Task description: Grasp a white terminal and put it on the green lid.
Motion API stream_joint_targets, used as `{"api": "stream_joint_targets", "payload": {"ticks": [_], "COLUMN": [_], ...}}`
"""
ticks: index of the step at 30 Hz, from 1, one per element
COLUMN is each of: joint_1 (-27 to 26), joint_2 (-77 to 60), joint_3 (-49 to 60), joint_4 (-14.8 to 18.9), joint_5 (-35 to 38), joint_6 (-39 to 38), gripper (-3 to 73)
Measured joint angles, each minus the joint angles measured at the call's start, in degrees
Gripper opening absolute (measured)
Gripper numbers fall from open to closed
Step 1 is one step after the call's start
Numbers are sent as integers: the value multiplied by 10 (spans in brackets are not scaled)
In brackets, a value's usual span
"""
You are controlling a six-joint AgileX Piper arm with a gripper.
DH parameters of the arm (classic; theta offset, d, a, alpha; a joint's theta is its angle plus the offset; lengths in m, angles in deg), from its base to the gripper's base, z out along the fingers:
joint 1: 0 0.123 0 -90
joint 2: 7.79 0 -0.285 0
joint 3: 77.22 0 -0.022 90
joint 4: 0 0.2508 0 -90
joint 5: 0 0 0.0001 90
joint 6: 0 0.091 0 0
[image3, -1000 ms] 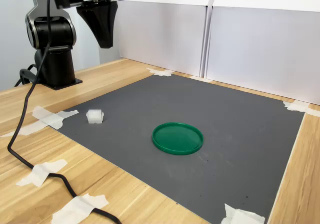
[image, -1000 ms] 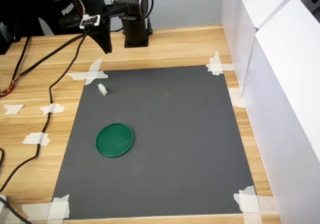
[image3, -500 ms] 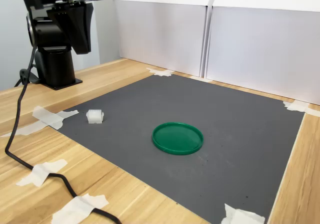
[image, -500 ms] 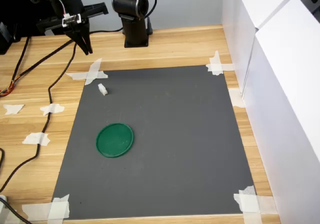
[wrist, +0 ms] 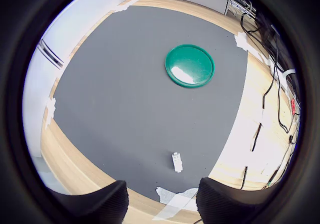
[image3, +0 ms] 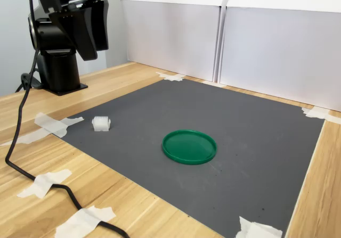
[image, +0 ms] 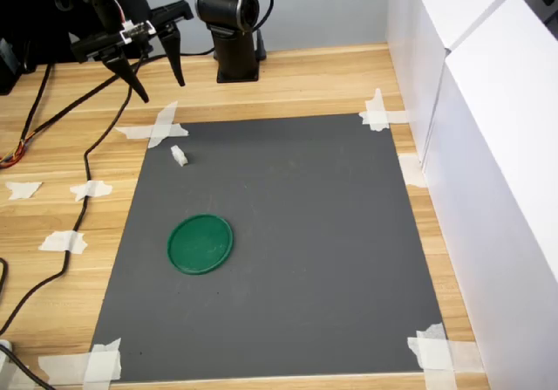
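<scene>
the white terminal (image: pixel 179 155), a tiny white plastic block, lies alone near the dark grey mat's (image: pixel 288 259) corner, just beside a crossed white tape piece (image: pixel 157 128). the green lid (image: pixel 200 243), a flat round dark-green plastic disc, sits bare at about five o'clock from it in the first exterior view, well apart. the black gripper (image: pixel 159 70) hangs above the wooden table (image: pixel 296 80), at eleven o'clock from the block, fingers spread and holding nothing.

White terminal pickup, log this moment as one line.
phase: approach | gripper: open, raised, empty | white terminal: on grey mat, untouched | green lid: empty
</scene>
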Motion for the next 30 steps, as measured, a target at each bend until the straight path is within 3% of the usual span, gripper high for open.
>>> {"api": "stream_joint_targets", "payload": {"ticks": [11, 21, 30], "joint_1": [0, -33, -46], "joint_2": [30, 55, 69], "joint_3": [0, -31, -36], "joint_4": [-40, -37, -38], "joint_5": [0, -17, -11], "joint_6": [-27, -33, -83], "gripper": [605, 599, 598]}}
